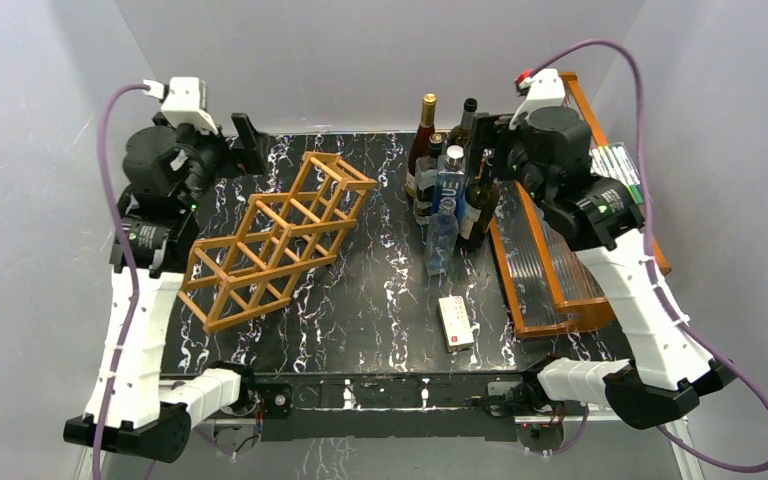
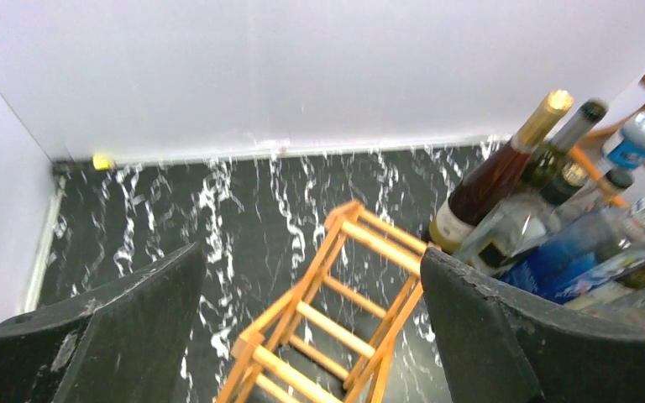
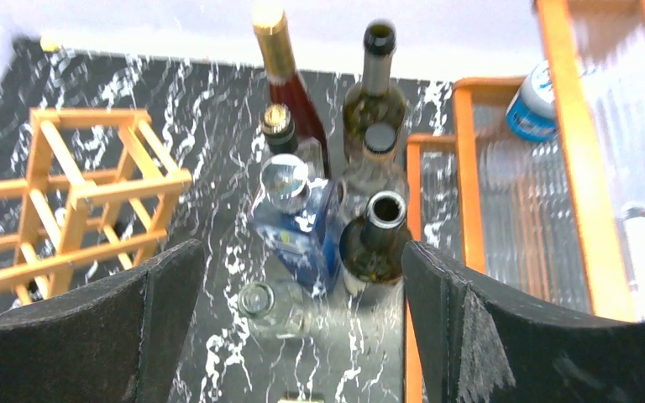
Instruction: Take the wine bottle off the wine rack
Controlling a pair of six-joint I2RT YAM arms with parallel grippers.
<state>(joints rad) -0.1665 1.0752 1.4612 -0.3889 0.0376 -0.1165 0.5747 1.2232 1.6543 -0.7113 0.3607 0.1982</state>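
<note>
The wine rack (image 1: 278, 232), an orange-brown wooden lattice, lies at an angle on the black marbled table, left of centre. Its visible cells hold no bottle. Several bottles stand upright in a cluster right of centre: a gold-capped wine bottle (image 1: 423, 140), a blue bottle (image 1: 450, 175), a dark open-necked bottle (image 1: 478, 205) and a clear bottle (image 1: 441, 235). My left gripper (image 1: 248, 148) is open and empty above the rack's far end (image 2: 382, 246). My right gripper (image 1: 485, 150) is open and empty above the cluster, near the dark bottle (image 3: 374, 243) and blue bottle (image 3: 298, 222).
An orange-brown tiered tray with ribbed clear panels (image 1: 550, 290) lies along the right edge, close beside the bottles. A blue-and-white can (image 3: 531, 105) sits in it. A small white box (image 1: 456, 322) lies near the front centre. White walls enclose the table.
</note>
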